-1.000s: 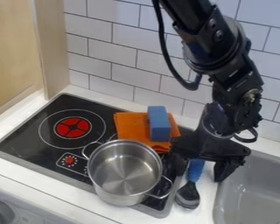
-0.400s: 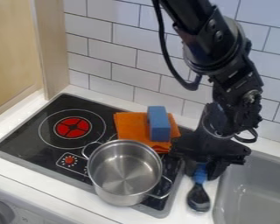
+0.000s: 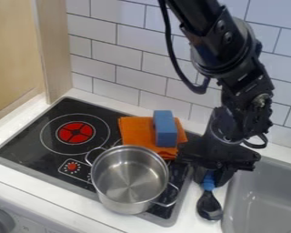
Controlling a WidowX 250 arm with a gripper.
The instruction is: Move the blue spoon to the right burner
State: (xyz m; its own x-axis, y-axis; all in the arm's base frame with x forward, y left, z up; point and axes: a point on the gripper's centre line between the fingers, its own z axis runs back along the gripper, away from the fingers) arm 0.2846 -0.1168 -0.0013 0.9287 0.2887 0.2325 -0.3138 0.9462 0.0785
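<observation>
Since the first frame: the hand (image 3: 212, 179) has narrowed from wide open to nearly closed on the spoon's blue handle. The blue-handled spoon (image 3: 209, 207) has swung, black bowl end now nearer the sink (image 3: 256, 183). Spoon is on the white tabletop (image 3: 187, 219), between cooktop (image 3: 29, 139) and sink, bowl end toward the front. Steel pot (image 3: 129, 177) sits on the cooktop's right side. Blue sponge (image 3: 165, 129) on orange cloth (image 3: 134, 132) behind it.
</observation>
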